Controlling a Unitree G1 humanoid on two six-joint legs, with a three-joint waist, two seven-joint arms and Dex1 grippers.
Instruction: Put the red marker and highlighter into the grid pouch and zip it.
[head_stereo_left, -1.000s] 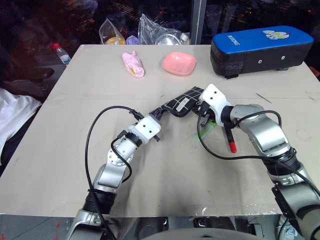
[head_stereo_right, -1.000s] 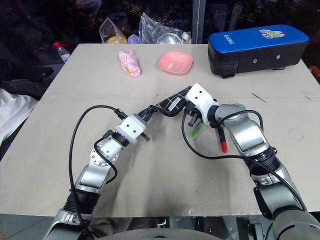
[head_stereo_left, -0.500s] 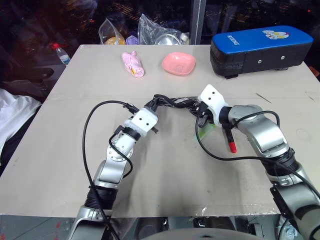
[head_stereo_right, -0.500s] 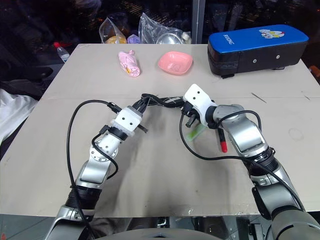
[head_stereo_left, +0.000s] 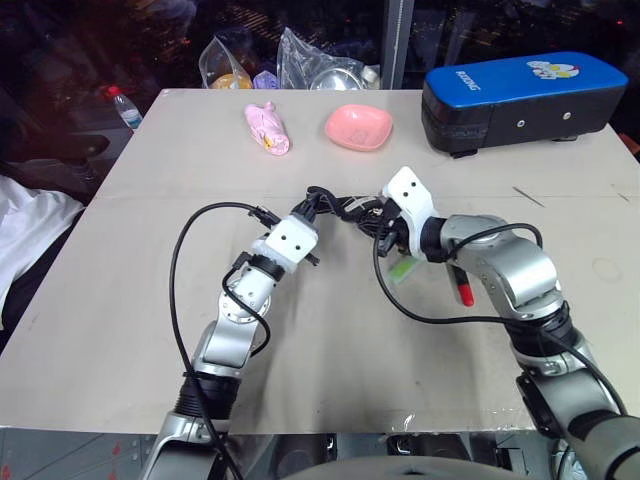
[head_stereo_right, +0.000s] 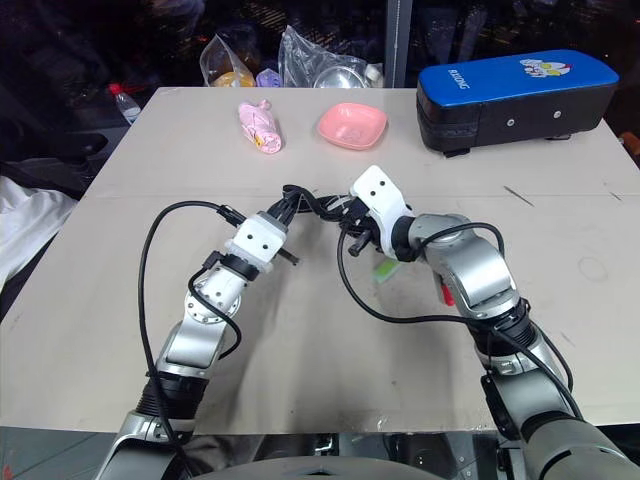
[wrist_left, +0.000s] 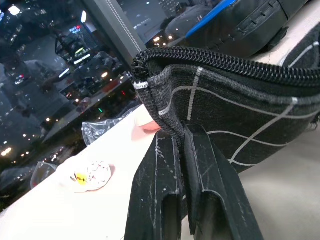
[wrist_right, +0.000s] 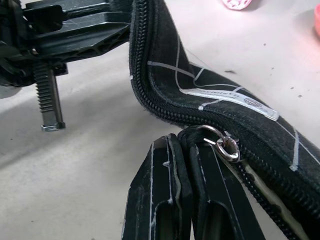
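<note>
A pale table (head_stereo_left: 150, 300) against a dark background carries a pink dish (head_stereo_left: 357, 127), a blue-and-black case (head_stereo_left: 520, 95) and a pink wrapped bundle (head_stereo_left: 267, 129) at its far side. Both arms reach inward, meeting mid-table. The left gripper (wrist_left: 181, 145) pinches one end of the grid pouch (wrist_left: 240, 110) — lifted and buckled between them — while the right gripper (wrist_right: 182, 150) is clamped at its zipper pull (wrist_right: 222, 143). The highlighter (head_stereo_left: 403, 268) and red marker (head_stereo_left: 463, 288) lie on the table beside the right arm.

The grid pouch (head_stereo_left: 345, 210), black fabric crossed by white lines with a small white label, hangs bunched and buckled above the counter, its zipper edge uppermost; the highlighter (head_stereo_left: 404, 268), light green and flat, lies on the counter just below it; the red marker (head_stereo_left: 463, 287) lies beside that, red end nearest the robot.
</note>
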